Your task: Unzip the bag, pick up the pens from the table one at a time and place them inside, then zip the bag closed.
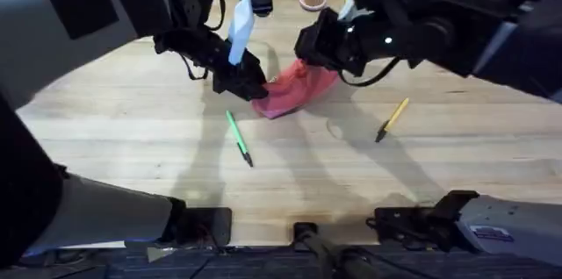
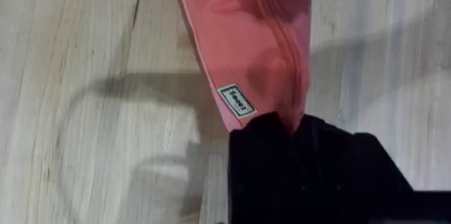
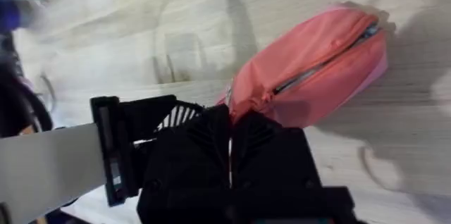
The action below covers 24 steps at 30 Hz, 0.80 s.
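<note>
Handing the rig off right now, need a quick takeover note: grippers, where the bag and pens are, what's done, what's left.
Left gripper: shut on one end of the bag.
Right gripper: shut on the bag's zipper pull.
The bag sits mid-table, pinched between both arms; its zipper looks mostly closed in the right wrist view.
Green pen lies on the table in front of the bag, toward the left arm's side. Yellow pen lies toward the right arm's side. Neither is touched.
Done: one end of the bag and the zipper pull gripped.
Left: finish unzipping, load each pen, zip shut.
</note>
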Tool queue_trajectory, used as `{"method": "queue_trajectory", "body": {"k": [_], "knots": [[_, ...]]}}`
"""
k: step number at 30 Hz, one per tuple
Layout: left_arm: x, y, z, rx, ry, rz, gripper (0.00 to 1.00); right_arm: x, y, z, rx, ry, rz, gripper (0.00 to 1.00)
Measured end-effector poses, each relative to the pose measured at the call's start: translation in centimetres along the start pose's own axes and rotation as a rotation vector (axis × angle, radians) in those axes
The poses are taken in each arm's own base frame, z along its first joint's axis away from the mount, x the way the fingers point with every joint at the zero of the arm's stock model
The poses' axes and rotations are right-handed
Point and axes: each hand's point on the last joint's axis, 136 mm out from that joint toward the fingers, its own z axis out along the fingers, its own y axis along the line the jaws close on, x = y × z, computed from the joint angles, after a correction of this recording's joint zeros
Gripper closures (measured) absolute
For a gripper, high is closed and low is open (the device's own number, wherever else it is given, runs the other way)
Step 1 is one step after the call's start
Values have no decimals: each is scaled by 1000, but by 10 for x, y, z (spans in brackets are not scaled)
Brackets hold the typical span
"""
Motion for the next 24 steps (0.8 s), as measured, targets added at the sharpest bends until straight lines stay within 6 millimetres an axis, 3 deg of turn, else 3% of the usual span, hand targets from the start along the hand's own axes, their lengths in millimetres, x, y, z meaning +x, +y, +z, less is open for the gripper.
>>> {"method": "queue_trajectory", "body": {"k": [8, 17, 24], "knots": [[-3, 0, 0, 3, -16, 4, 959, -14, -1, -20, -22, -50, 21, 970], [-6, -1, 1, 7, -28, 8, 959, -9, -19, -20, 60, -43, 26, 970], [-9, -2, 0, 13, -49, 11, 959, -9, -23, -21, 79, -47, 23, 970]]}}
